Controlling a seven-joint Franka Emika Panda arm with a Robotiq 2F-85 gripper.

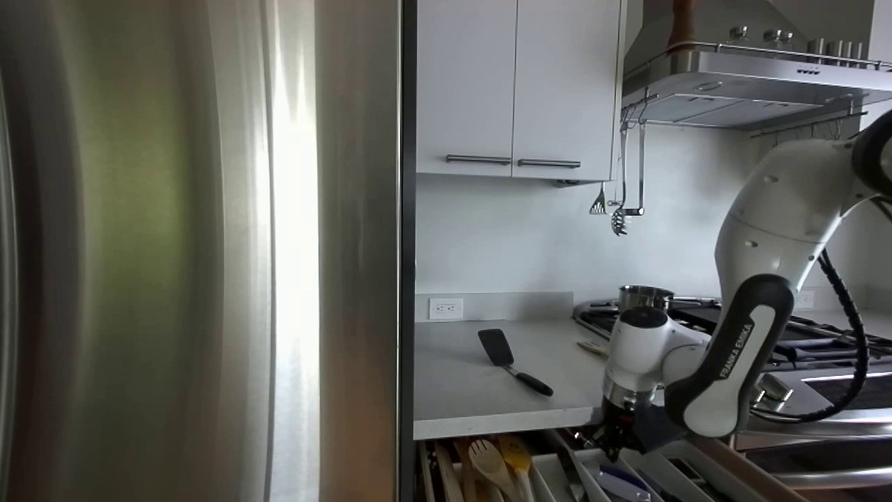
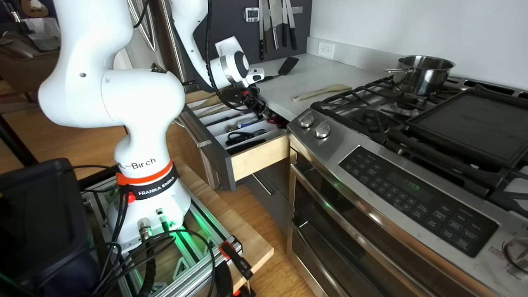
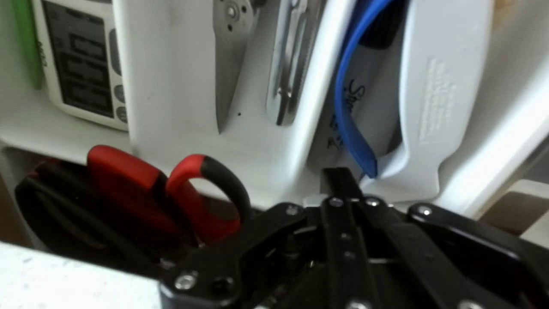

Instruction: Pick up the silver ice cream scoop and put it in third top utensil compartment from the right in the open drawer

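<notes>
The drawer (image 2: 260, 153) stands open, with a white divided tray (image 3: 171, 86) inside. My gripper (image 3: 343, 174) is shut, its fingers together and nothing seen between them. It points down over the counter-side end of the tray's third compartment from the right, close to a white tool (image 3: 446, 86) and a blue loop (image 3: 347, 98) lying there. In both exterior views the gripper (image 1: 613, 453) hangs low over the drawer. I cannot make out the silver ice cream scoop; it is hidden or out of view. A small shiny round thing (image 2: 232, 128) lies in the drawer, too small to identify.
Red-and-black handles (image 3: 201, 193) lie behind the tray, beside the counter edge (image 3: 64, 279). Neighbouring compartments hold metal tools (image 3: 287, 64) and a timer (image 3: 81, 64). A black spatula (image 1: 514, 362) and a wooden spoon (image 2: 321, 93) lie on the counter. The stove (image 2: 326, 130) adjoins the drawer.
</notes>
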